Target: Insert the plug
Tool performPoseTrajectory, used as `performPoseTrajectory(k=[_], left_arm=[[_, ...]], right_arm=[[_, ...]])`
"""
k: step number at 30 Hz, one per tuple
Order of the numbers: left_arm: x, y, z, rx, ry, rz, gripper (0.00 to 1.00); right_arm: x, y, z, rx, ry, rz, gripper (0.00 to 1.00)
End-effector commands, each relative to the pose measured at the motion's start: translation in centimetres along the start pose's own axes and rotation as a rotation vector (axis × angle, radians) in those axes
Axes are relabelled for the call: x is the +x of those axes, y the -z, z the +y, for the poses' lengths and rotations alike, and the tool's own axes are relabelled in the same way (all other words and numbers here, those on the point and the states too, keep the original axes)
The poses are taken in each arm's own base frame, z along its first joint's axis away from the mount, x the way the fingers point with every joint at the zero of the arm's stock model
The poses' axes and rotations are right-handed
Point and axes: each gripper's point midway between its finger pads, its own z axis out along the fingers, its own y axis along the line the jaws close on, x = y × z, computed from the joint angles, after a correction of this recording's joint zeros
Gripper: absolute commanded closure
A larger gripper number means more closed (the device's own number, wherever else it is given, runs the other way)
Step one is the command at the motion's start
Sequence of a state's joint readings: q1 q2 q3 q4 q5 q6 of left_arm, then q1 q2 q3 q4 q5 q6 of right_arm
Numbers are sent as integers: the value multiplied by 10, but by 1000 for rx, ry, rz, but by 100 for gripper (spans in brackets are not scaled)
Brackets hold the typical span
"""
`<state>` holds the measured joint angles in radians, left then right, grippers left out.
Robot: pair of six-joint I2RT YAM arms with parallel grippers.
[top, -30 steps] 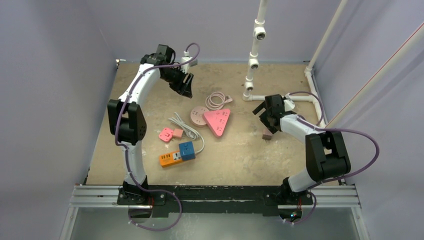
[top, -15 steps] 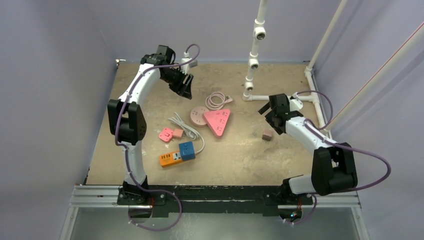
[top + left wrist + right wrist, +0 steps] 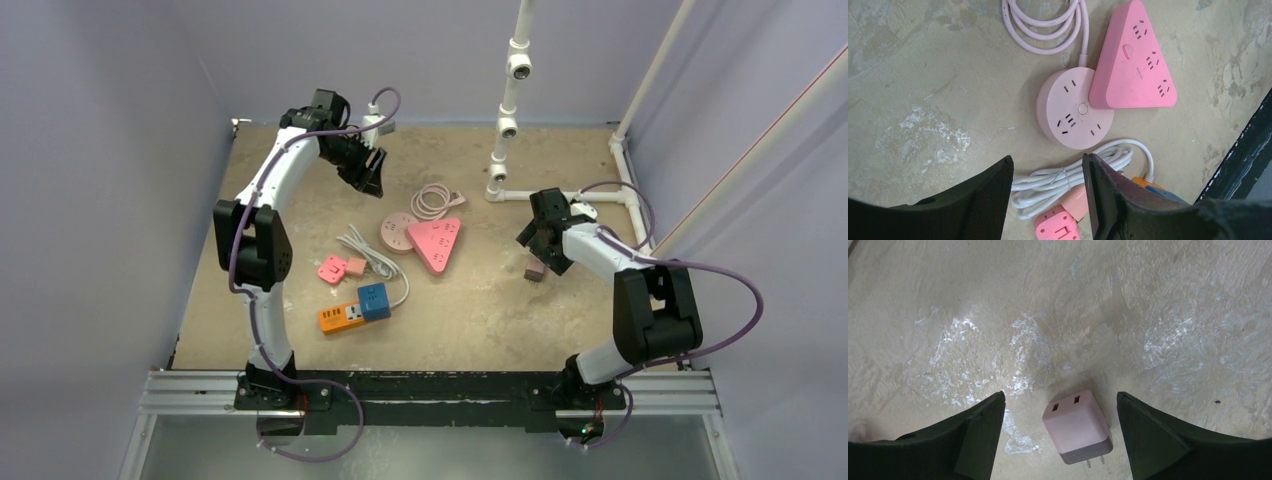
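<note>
1. Over the last second, the right gripper point(image 3: 540, 248) had swung back from the small pink plug point(image 3: 1076, 426). It then came in over it again, its jaws starting to narrow from their widest.
2. To me that looked like the start of the pick-up. The plug lay on its side on the table point(image 3: 480, 300), well right of the sockets. It sat between the two fingers, with neither touching it.
3. The right arm was folded at the elbow, its wrist tipped down over the plug and its jaws apart.
4. The left arm had not stirred. It reached toward the far left, and the left gripper point(image 3: 1047, 160) stood partly apart and empty above the round socket point(image 3: 1075, 110) and the triangular strip point(image 3: 1135, 65).
</note>
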<state>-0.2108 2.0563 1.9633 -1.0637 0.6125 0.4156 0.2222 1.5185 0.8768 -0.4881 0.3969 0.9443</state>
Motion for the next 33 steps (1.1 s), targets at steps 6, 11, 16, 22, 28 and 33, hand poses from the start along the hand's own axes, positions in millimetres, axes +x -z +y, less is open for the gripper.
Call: performPoseTrajectory(k=[6, 11, 16, 22, 28, 33], left_arm=[[-12, 24, -7, -24, -70, -46, 47], [-13, 26, -8, -26, -67, -52, 47], [-16, 28, -9, -35, -67, -66, 47], [-18, 31, -8, -45, -73, -72, 47], [-18, 31, -7, -46, -71, -71, 48], [-18, 31, -8, -45, -73, -71, 48]], right_arm=[[10, 16, 7, -95, 24, 29, 21], [15, 16, 14, -118, 56, 43, 22], [16, 12, 18, -119, 73, 44, 24], [20, 12, 36, -171, 93, 65, 34], [48, 19, 65, -235, 148, 123, 35], [73, 31, 68, -275, 163, 176, 35]])
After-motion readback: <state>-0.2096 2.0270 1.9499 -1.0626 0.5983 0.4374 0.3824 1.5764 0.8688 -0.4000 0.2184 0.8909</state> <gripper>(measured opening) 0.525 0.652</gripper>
